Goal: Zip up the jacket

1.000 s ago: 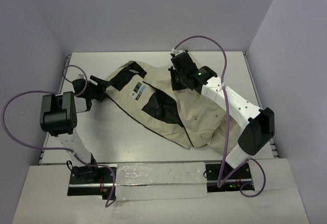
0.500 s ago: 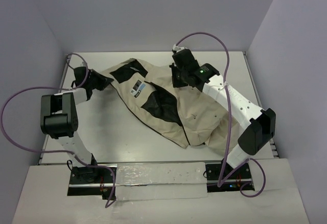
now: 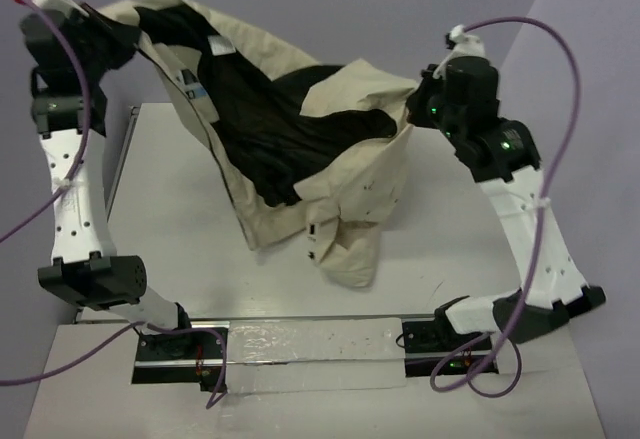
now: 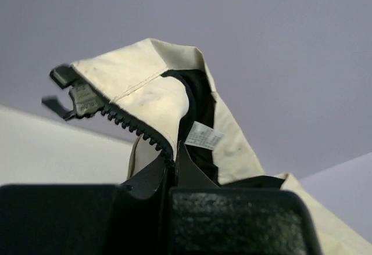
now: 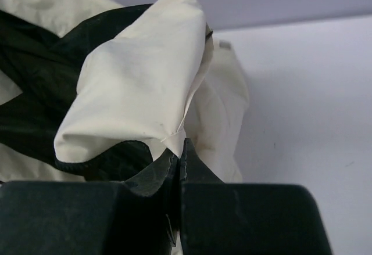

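Observation:
The cream jacket (image 3: pixel 350 174) with its black lining hangs in the air, stretched between both raised arms, its lower folds sagging onto the table. My left gripper (image 3: pixel 95 29) is high at the far left, shut on the jacket's front edge. In the left wrist view that gripper (image 4: pixel 173 157) pinches the cloth right at the black zipper teeth (image 4: pixel 131 124); the zipper's end piece (image 4: pixel 72 92) sticks out beyond. My right gripper (image 3: pixel 418 109) is raised at the right, shut on another cream edge of the jacket (image 5: pixel 139 86), as the right wrist view shows at the pinch (image 5: pixel 180 150).
The white table (image 3: pixel 180 229) lies below, with grey walls behind and at both sides. Purple cables (image 3: pixel 545 44) loop from each wrist. A pale strip (image 3: pixel 310 344) runs along the near edge between the arm bases.

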You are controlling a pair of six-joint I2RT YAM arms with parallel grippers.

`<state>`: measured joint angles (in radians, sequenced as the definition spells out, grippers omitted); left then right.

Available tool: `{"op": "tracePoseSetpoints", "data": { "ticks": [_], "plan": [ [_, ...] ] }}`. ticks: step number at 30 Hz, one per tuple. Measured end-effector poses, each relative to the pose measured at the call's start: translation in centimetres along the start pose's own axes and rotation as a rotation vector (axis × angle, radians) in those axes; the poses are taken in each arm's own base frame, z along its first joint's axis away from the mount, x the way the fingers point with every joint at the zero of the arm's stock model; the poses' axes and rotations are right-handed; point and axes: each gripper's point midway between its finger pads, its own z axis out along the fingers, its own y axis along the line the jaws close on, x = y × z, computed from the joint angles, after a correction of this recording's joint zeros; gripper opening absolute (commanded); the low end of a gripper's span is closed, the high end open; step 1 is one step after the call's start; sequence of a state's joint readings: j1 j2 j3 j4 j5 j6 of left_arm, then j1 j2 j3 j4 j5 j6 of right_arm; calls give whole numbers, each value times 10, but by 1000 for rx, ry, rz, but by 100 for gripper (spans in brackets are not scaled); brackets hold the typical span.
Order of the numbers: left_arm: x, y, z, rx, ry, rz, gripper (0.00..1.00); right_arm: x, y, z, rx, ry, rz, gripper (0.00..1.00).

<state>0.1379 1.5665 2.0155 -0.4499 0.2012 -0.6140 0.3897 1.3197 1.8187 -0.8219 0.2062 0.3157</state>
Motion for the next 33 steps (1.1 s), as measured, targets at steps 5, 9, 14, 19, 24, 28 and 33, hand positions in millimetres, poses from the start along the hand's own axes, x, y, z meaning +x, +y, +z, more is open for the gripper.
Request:
{"op": "tracePoseSetpoints", "data": {
  "ticks": [5,9,14,19,24,28,33],
  "plan": [
    [-89,-75,-78,122,-201,113,0,-54,-3,-63,-21,-184,41,0],
    [-104,-108,-130,213,-251,147,0,-71,-9,-88,-13,-251,57,0],
    [-73,-114,-127,283,-148,137,0,-46,-16,-71,15,-195,44,0],
    [58,-85,-56,232,195,74,0,48,-35,-15,76,5,12,0],
    [289,-2,-46,26,724,39,0,224,-77,22,184,404,0,56],
    [373,46,-95,-109,956,41,0,273,-95,7,243,546,-4,74],
    [357,49,-102,-128,895,67,0,221,-75,10,196,445,-39,76]
  ]
}}
